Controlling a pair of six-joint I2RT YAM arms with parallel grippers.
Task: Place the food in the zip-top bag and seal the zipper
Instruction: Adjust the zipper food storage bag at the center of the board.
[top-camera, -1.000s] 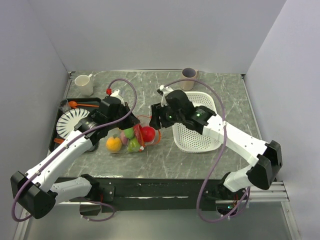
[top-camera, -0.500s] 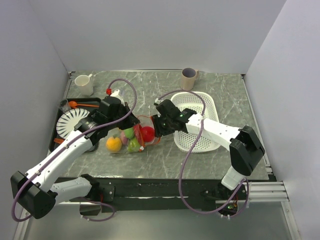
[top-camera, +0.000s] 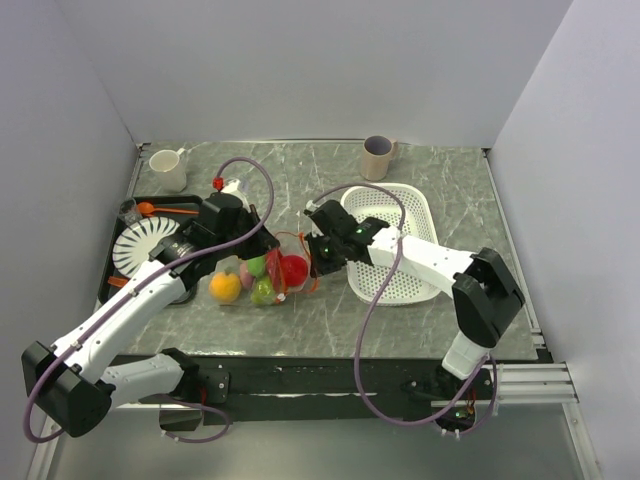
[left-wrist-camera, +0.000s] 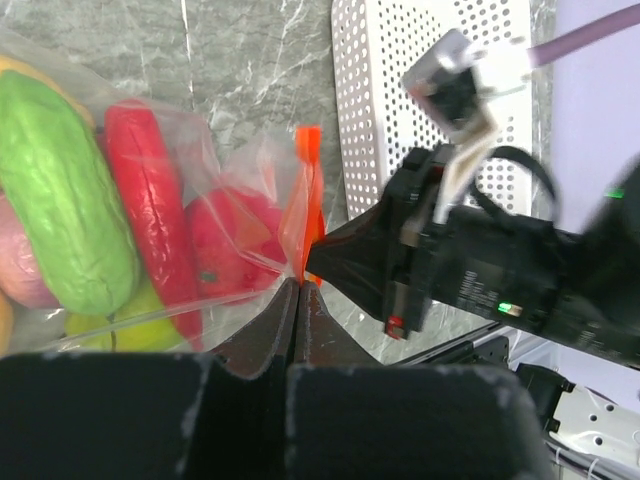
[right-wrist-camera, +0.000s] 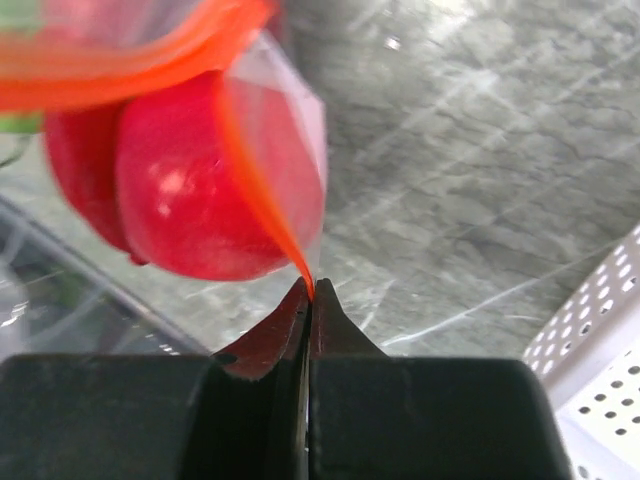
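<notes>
The clear zip-top bag (top-camera: 262, 280) lies at the table's middle and holds the food: an orange fruit (top-camera: 226, 287), a green piece (top-camera: 258, 266) and a red fruit (top-camera: 294, 269). In the left wrist view a green vegetable (left-wrist-camera: 60, 190), a red pepper (left-wrist-camera: 150, 200) and the red fruit (left-wrist-camera: 230, 240) show through the plastic. My left gripper (left-wrist-camera: 300, 285) is shut on the orange-red zipper (left-wrist-camera: 308, 200) at the bag's mouth. From the other side, my right gripper (right-wrist-camera: 310, 290) is shut on the zipper (right-wrist-camera: 262, 200), just right of the red fruit (right-wrist-camera: 200, 190). No slider shows.
A white perforated basket (top-camera: 400, 250) stands right of the bag, close behind the right arm. At the back are a grey mug (top-camera: 378, 155) and a white cup (top-camera: 168, 168). On the left, a black tray holds a white plate (top-camera: 143, 245) and an orange spoon (top-camera: 165, 209).
My right gripper has closed on the zipper strip, and its arm has swung in low toward the bag. The left gripper has kept its grip in place.
</notes>
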